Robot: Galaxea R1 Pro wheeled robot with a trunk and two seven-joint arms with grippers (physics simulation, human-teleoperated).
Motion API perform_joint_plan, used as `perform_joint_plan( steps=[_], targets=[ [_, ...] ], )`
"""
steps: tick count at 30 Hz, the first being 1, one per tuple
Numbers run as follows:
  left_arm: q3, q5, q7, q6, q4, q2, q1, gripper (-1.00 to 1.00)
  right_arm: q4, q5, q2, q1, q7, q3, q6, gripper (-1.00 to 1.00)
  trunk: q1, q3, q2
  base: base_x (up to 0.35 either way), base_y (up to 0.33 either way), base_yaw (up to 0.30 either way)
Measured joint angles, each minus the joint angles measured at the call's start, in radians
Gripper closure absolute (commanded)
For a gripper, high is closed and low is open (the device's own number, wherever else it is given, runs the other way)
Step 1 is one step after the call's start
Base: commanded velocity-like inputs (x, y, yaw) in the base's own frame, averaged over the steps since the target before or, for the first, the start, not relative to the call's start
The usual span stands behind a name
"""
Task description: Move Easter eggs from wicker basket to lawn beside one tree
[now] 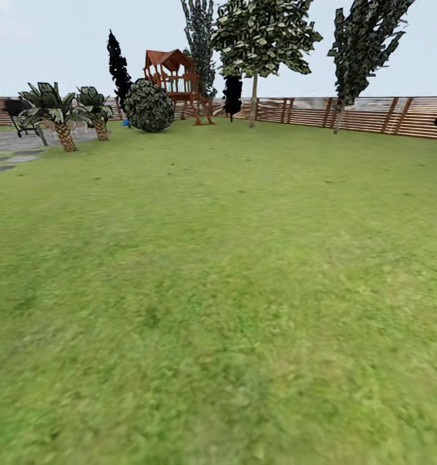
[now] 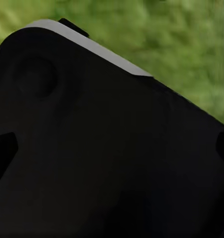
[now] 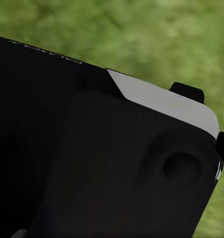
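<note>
Across the lawn (image 1: 218, 290), 2 palms (image 1: 57, 119), 1 play tower (image 1: 174, 81), fence (image 1: 373, 116), fingers' state cannot be told.

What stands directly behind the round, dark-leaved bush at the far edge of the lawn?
Behind the round speckled bush rises a red-brown wooden play tower; the bush covers the tower's lower left part. A brown slatted wooden fence runs further back.

— What colours out there?
— Bright green lawn (image 1: 231, 290), brown slatted fence (image 1: 373, 116), reddish-brown play tower (image 1: 173, 81).
— And the tree (image 1: 260, 39)?
— Pale grey-brown trunk, dark foliage speckled pale green-white.
</note>
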Motion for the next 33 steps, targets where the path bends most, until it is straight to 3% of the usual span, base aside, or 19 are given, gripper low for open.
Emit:
perform_joint_plan(
  steps=[33],
  targets=[
    [0.000,0.000,0.000,0.000,0.001,0.000,0.000,-1.00,0.001,0.001,0.000,0.000,0.001,0.000,0.000,-1.00,0.000,0.000,0.000,0.333,-0.153,0.002]
  ],
)
